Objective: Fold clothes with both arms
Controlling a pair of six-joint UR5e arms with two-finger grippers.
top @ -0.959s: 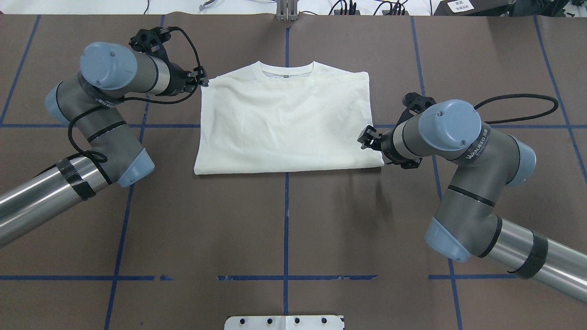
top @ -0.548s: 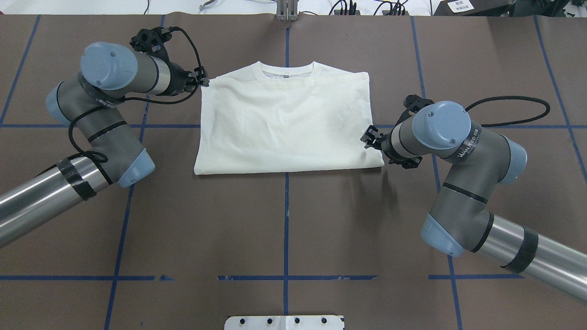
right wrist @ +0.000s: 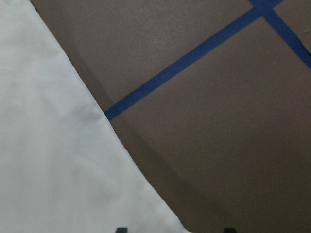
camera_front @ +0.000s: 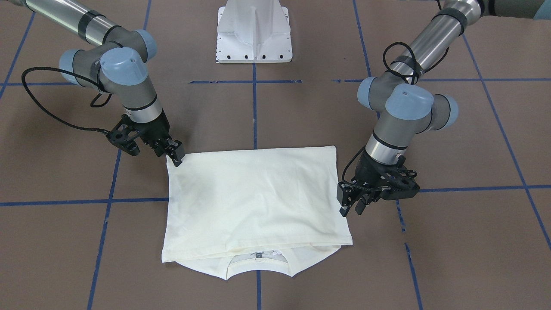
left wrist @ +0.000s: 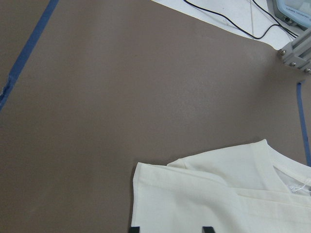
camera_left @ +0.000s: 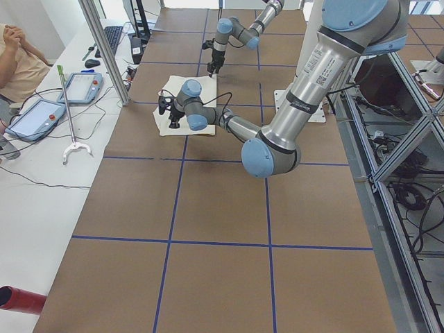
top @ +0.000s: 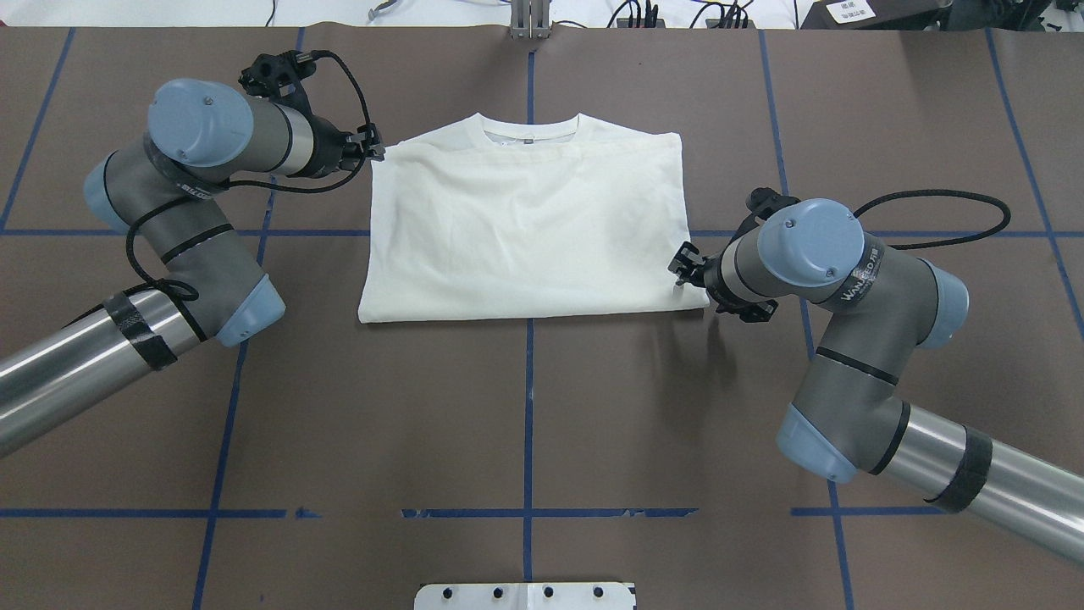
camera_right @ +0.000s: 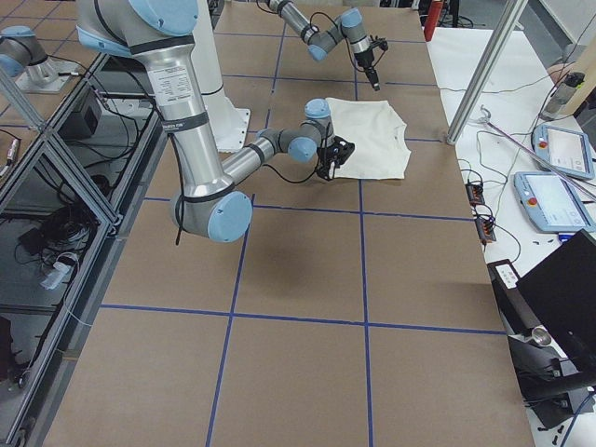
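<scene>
My right claw (camera_front: 175, 157) stands with fingers apart at the near right corner of the cream T-shirt (top: 525, 229). The cloth's edge runs between them and nothing is gripped. The shirt lies folded into a flat rectangle, plain side up, mid-way across the brown table (top: 525, 407), with its neckline (top: 531, 127) at the far end. Out there my left claw (camera_front: 351, 207), also spread and empty, hangs by the far left corner. I judge the right claw's pinch comes next. I should get a finger under every layer, close the right claw only, then drag the shirt evenly by that corner so the layers don't shear.
</scene>
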